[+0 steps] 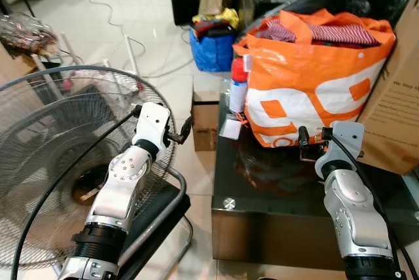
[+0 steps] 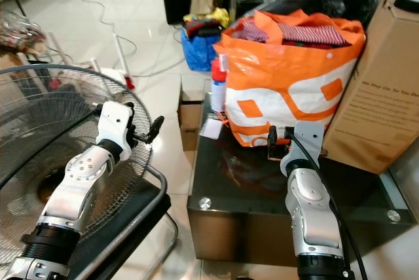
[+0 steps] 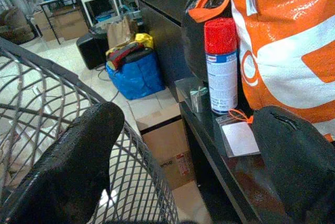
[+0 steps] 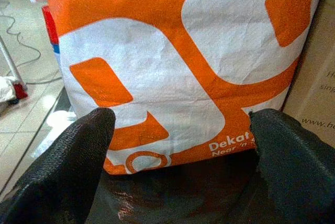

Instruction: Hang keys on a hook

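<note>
Nothing of the task looks done yet, judging by how things lie: no keys and no hook can be made out anywhere, so finding both is still ahead.

The left gripper [image 1: 185, 131] hangs in front of the wire guard of a pedestal fan [image 1: 46, 129], which fills the 9 o'clock side of the head views. Its wrist view shows the two black fingers [image 3: 78, 166] spread wide with nothing between them.

The right gripper [image 2: 276, 141] is raised over the dark glass table [image 1: 275, 192] at about 5 o'clock, pointed at the base of the orange and white shopping bag [image 1: 314, 90]. Its fingers [image 4: 63, 166] also stand wide apart and hold nothing; the bag's printed side sits just beyond them.

On the table, a red-capped spray can [image 3: 222, 67] stands touching the bag's side at 10 o'clock of it, and a small white card with an orange string [image 3: 239, 136] lies flat just beside the can's foot. Whether that card is a key tag cannot be told. A brown cardboard box [image 2: 376, 84] leans at 3 o'clock of the bag. A blue bag [image 1: 211, 48] sits on the floor at 12 o'clock.

What is left, as I judge it: locate the keys, grasp them, find the hook, hang them.
</note>
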You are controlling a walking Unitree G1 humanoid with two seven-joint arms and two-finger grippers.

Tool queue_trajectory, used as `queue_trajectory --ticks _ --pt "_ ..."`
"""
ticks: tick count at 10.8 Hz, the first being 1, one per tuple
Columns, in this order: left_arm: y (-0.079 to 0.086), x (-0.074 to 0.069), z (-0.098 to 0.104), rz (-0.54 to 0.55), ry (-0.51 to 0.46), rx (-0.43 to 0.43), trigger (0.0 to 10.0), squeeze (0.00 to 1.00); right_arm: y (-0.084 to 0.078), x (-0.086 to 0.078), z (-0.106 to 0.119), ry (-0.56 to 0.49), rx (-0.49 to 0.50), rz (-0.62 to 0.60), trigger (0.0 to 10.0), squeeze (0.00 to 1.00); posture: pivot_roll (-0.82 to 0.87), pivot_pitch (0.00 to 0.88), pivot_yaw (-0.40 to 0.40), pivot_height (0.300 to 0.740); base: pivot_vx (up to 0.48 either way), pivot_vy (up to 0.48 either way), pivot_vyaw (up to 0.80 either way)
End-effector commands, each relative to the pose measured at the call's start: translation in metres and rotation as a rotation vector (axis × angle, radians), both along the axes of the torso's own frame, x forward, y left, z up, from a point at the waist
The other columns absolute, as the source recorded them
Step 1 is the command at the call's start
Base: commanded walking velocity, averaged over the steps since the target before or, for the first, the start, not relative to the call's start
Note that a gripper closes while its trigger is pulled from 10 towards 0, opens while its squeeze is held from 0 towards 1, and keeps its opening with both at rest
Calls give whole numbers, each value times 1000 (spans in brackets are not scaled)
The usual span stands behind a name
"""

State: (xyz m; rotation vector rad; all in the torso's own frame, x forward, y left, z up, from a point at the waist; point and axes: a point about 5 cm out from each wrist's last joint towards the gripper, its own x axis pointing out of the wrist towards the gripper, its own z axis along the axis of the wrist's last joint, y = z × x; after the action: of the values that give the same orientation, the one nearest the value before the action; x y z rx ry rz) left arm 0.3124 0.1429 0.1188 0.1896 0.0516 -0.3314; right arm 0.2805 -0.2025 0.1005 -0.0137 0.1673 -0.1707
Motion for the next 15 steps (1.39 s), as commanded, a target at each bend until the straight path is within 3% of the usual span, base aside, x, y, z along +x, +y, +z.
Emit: queue_trajectory --ticks 1,10,15 --pt "1 1 4 8 -20 2 10000 0 -1 1 3 -19 5 -10 10000 1000 -125 0 49 740 0 -319 0" --pt "-2 4 7 -1 -30 0 10000 0 2 4 3 -31 12 -23 10000 1000 -130 0 58 740 0 -380 0" --pt "0 4 7 5 -24 -27 10000 0 3 3 -1 -12 17 -19 10000 1000 -130 0 58 740 0 0 0"
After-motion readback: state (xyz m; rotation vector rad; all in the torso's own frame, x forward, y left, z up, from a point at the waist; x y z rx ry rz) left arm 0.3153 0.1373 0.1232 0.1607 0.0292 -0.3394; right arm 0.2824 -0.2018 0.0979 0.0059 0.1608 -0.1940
